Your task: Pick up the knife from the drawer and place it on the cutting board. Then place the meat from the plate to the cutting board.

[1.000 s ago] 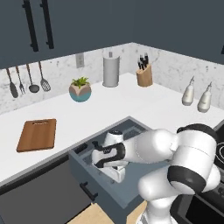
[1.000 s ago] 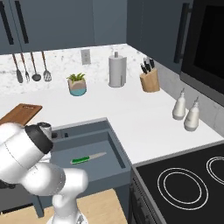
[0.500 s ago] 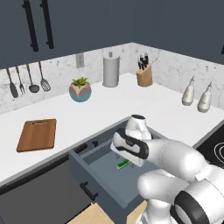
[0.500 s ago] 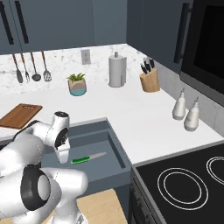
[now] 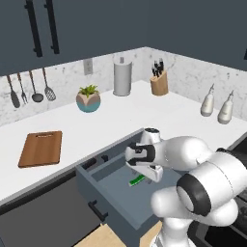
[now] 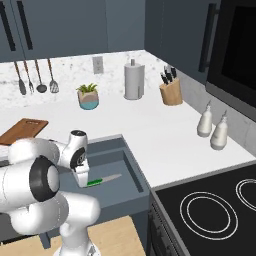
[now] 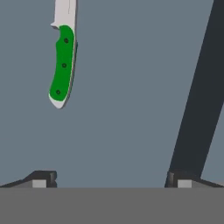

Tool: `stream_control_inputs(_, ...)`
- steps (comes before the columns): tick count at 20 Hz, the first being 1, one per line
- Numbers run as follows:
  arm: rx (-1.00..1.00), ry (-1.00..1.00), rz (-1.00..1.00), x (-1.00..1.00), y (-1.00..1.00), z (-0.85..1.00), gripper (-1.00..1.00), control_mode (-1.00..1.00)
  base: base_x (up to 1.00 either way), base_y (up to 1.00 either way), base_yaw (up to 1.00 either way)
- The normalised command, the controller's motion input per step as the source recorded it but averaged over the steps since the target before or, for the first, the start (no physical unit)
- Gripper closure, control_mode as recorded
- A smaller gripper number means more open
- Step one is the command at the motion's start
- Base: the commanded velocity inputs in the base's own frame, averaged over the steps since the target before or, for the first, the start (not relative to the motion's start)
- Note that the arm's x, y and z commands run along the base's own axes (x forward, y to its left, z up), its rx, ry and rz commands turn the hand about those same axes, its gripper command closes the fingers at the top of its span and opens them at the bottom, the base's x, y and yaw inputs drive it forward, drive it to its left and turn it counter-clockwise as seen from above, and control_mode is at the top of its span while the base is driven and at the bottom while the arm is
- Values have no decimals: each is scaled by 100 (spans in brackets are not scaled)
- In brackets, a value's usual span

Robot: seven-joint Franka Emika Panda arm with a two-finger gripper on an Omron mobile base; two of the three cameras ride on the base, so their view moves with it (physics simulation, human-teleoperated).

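The drawer (image 5: 113, 202) stands pulled open below the counter edge. The knife (image 5: 137, 180) with its green handle lies flat on the drawer floor (image 6: 120, 167). My gripper (image 5: 152, 176) hangs inside the drawer just above the knife (image 6: 102, 180), open, with nothing between its fingers. In the hand view the knife's green handle (image 7: 63, 65) lies up and to the left of my gripper (image 7: 111, 180), outside the gap between the fingertips (image 7: 41, 179). The cutting board (image 5: 42, 148) lies bare on the counter to the left (image 6: 25, 129). The plate and the meat are out of view.
A potted plant (image 5: 88, 99), a paper towel roll (image 5: 122, 77), a knife block (image 5: 159, 83) and two bottles (image 5: 217, 103) stand along the back of the counter. Utensils (image 5: 29, 89) hang on the wall. A stove top (image 6: 215, 210) lies to the right. The drawer wall (image 7: 197, 100) runs close beside my right finger.
My hand has swung from the drawer's left side across to the knife and stayed at about the same height. The gripper stayed open and the knife has not moved.
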Motion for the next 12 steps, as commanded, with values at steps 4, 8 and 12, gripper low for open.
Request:
stream_control_inputs(4,-7,5,0,51,-3,-35,-100,-100,0,0,0)
stream_control_inputs(8,-4,3,0,46,-3,-34,-100,-100,0,0,0)
stream_control_inputs(12,-1,7,0,39,-9,-38,-100,-100,0,0,0)
